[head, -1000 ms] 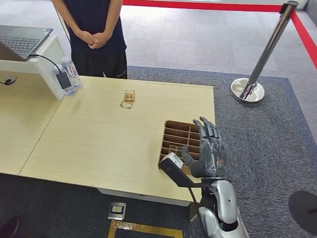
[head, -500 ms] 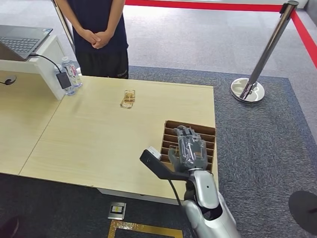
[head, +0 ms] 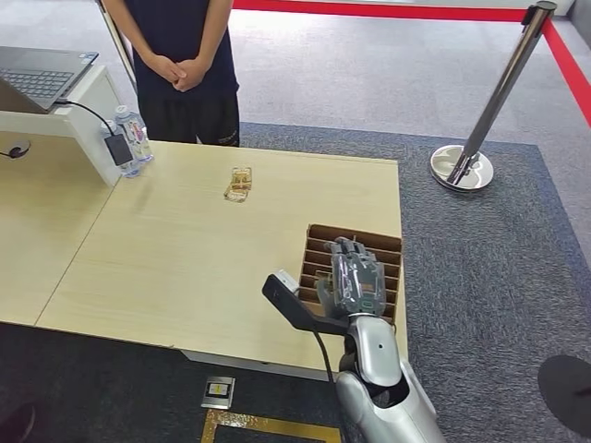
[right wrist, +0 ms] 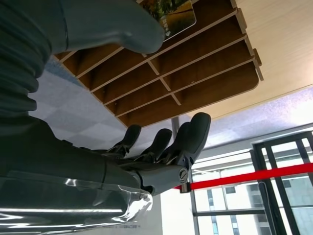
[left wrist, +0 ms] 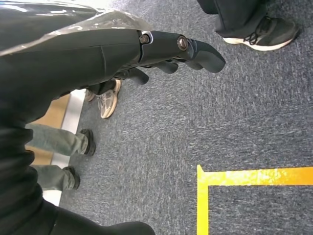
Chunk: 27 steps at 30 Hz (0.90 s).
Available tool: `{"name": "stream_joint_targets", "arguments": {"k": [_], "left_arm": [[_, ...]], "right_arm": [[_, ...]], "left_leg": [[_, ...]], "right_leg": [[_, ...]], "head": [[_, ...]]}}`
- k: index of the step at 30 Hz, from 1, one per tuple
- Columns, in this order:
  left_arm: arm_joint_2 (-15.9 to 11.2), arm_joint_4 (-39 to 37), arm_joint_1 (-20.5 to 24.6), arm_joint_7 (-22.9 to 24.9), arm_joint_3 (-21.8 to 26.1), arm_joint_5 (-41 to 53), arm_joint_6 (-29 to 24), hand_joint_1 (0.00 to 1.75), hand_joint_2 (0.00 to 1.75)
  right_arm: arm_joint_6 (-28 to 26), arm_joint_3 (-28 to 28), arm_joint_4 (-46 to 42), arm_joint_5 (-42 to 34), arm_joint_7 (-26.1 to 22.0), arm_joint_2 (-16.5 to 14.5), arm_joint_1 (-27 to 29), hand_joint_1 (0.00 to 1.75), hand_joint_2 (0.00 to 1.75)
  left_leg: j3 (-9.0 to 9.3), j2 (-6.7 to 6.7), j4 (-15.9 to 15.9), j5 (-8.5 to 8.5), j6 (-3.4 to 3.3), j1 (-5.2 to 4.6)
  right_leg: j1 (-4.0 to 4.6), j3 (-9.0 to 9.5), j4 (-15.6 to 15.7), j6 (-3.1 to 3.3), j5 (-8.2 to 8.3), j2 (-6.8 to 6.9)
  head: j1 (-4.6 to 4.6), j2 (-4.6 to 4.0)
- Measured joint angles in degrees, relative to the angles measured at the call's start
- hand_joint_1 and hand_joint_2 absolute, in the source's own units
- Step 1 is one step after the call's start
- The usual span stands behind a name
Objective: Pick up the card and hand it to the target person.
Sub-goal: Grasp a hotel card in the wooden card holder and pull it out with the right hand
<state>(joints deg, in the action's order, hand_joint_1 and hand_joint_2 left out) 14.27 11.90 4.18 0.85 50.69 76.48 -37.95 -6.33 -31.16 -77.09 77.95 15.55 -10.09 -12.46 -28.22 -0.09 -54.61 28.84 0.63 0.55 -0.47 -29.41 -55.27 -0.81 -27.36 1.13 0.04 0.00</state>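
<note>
A card point(right wrist: 173, 14) with a printed picture stands in a slot of the brown slotted box point(head: 354, 242) at the table's near right corner. My right hand point(head: 355, 281) hovers over the box's near half, fingers spread and holding nothing. In the right wrist view the thumb point(right wrist: 110, 24) lies close beside the card and the fingers point(right wrist: 173, 142) stretch past the box point(right wrist: 191, 83). The person point(head: 183, 55) stands at the table's far side with hands clasped. My left hand point(left wrist: 147, 49) hangs over the carpet, fingers straight and empty.
A small clear holder point(head: 238, 183) sits mid-table toward the person. A water bottle point(head: 132, 134) and a laptop point(head: 42, 72) on a white stand are at the far left. A metal stanchion point(head: 481, 129) with red rope stands on the right. Several people's shoes point(left wrist: 107, 98) are near my left side.
My right hand swung left from the box's right side to above its near half, then held nearly still over the last half second.
</note>
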Motion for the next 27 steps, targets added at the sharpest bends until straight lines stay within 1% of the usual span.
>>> {"name": "stream_joint_targets", "arguments": {"k": [7,13,20,27], "left_arm": [[0.1,0.0,0.0,0.0,0.0,0.3,0.0,0.00,1.75],[0.2,0.0,0.0,0.0,-0.1,0.6,0.1,0.00,1.75],[0.3,0.0,0.0,0.0,-0.2,0.7,0.2,0.00,1.75],[0.3,0.0,0.0,0.0,-0.3,0.7,0.4,0.00,1.75]], "right_arm": [[0.5,-0.1,0.8,1.8,1.7,-0.1,-0.1,0.60,1.75],[0.9,-0.4,2.1,3.2,3.2,-1.0,-0.3,0.59,1.75],[1.2,-0.6,4.0,3.7,3.7,-2.0,-0.8,0.59,1.75],[1.3,-0.5,7.4,3.7,3.9,-3.0,-2.5,0.59,1.75]], "left_leg": [[-0.01,0.00,0.0,0.00,0.00,0.00],[-0.02,0.00,0.0,0.00,0.00,0.00],[-0.03,0.00,0.0,0.00,0.00,0.00],[-0.03,0.00,0.0,0.00,0.00,0.00]], "right_leg": [[0.00,-0.01,0.0,0.00,0.00,0.00],[0.00,-0.02,0.0,0.00,0.00,0.00],[0.00,-0.03,0.0,0.00,0.00,0.00],[0.00,-0.04,0.0,0.00,0.00,0.00]], "head": [[0.00,0.00],[0.00,0.00],[0.00,0.00],[0.00,0.00]]}}
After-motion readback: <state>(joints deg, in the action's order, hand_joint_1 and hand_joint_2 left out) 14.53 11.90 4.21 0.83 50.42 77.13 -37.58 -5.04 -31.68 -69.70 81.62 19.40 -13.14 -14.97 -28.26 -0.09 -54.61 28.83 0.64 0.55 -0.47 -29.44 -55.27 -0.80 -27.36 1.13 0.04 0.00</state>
